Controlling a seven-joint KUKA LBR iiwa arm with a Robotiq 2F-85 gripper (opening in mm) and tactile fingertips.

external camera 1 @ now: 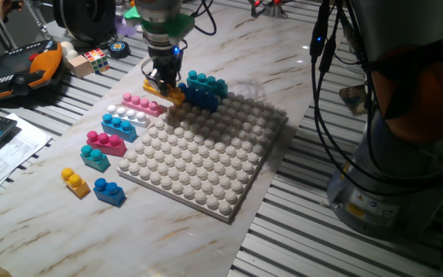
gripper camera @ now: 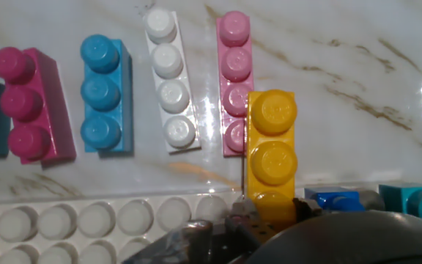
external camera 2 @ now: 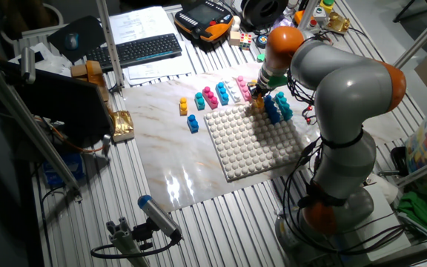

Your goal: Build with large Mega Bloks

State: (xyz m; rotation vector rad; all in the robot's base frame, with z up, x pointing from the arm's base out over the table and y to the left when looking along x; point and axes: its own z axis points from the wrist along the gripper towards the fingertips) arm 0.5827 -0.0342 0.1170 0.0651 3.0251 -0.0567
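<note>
The yellow brick [gripper camera: 272, 154] is held in the tool [external camera 1: 162, 83] beside the baseplate [external camera 1: 206, 165]; its studs should be aligned squarely before it is pressed down

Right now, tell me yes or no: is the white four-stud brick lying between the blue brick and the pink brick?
Yes. In the hand view the white four-stud brick lies between the blue brick and the pink brick.

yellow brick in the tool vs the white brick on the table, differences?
The yellow brick shows three studs; the white brick has four. Yellow is gripped by the tool, over the baseplate edge; white lies free on the marble, in the row beside the pink brick. Both are single-row studded bricks.
</note>
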